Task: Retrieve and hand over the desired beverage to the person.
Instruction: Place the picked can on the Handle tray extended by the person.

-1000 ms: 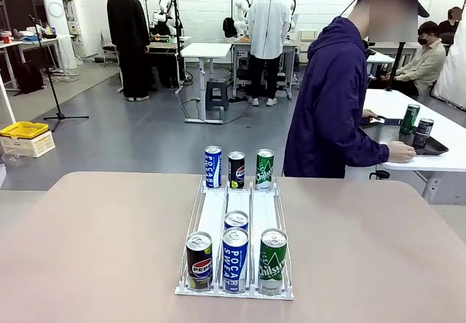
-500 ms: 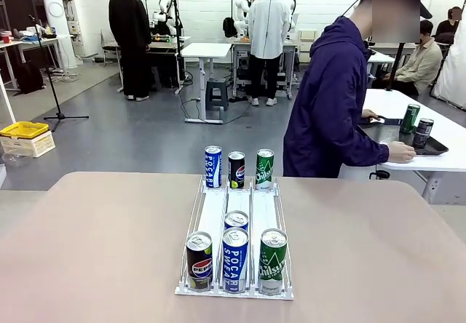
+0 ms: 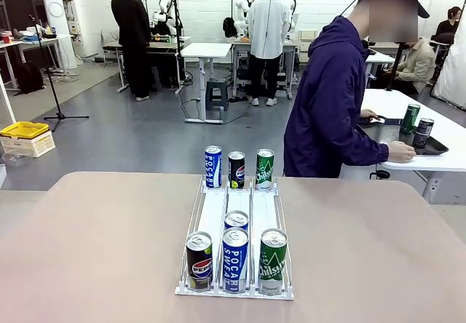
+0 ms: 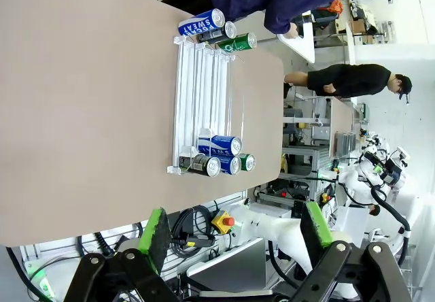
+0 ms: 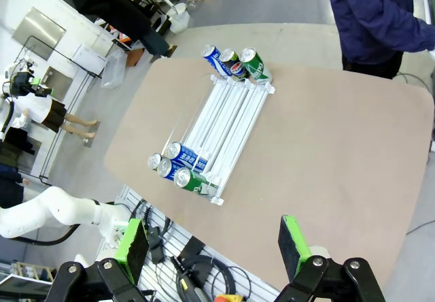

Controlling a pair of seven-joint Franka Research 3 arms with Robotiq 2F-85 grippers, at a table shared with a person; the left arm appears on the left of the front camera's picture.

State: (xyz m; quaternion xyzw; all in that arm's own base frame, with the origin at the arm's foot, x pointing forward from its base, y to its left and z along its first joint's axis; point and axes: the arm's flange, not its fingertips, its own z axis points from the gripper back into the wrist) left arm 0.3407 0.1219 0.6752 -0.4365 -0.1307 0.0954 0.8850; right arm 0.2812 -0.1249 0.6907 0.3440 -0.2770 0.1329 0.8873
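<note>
Item: counter (image 3: pixel 95 243), tan, lower half of the front frame; you see nothing on it but one rack and its cans.

Item: clear rack (image 3: pixel 237 214), three lanes, centre of the frame, running from near edge to far edge. It looks built to keep the drinks sorted in rows, so you can take a near can without disturbing the others.

Item: near row, low centre. Pepsi can (image 3: pixel 199 260) in the left lane, blue Pocari can (image 3: pixel 234 259) in the middle lane with a second blue can (image 3: pixel 236 220) just behind it, green can (image 3: pixel 273 260) in the right lane. All stand upright.

Item: far row, mid frame, at the rack's far end. Blue, dark and green cans, upright, side by side, nearest the person.

Item: person (image 3: pixel 331 97), purple jacket, upper right of the frame, turned to a white side table (image 3: pixel 444 159) with a hand (image 3: pixel 402 151) resting on it. Which drink is wanted you cannot tell.

Item: left gripper (image 4: pixel 231 230), bottom of its wrist frame, fingers spread, holding nothing, high above the counter.

Item: right gripper (image 5: pixel 214 246), bottom of its wrist frame, fingers spread, empty, likewise raised clear.

Obstructions: none between either gripper and the rack; neighbouring cans stand close, so a middle-lane pick looks tight.
</note>
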